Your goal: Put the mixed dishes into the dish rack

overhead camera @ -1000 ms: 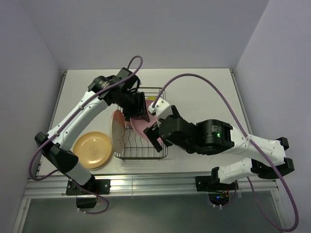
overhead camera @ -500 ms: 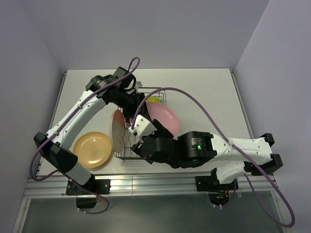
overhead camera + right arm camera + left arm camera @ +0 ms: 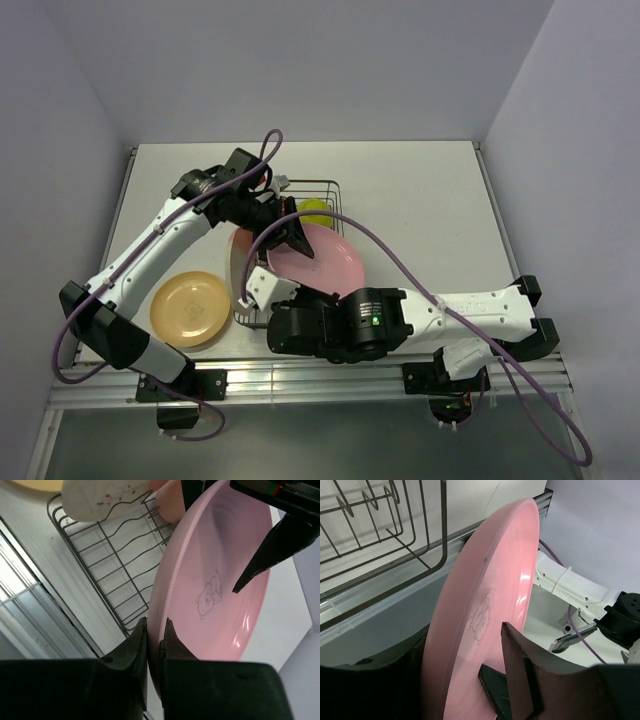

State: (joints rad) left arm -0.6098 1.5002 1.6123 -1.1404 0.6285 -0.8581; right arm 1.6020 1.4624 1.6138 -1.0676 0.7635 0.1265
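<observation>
Right wrist: right jaws pinch pink plate (image 3: 215, 580).

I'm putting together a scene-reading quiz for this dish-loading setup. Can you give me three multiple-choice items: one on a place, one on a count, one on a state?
1. Where is the yellow-orange plate?
A) flat on the table, left of the dish rack
B) standing in the rack
C) leaning on the back wall

2. How many plates show in the top view?
A) one
B) five
C) three

3. What are the right fingers doing?
A) spread wide, holding nothing
B) closed on the pink plate's rim
C) closed on a bowl

Answers:
1 A: it lies on the table beside the rack's left end.
2 C: the yellow-orange one, the pink-and-cream plate at the rack's left end, and the pink one.
3 B: the right wrist view shows both fingers pinching the rim.
</observation>
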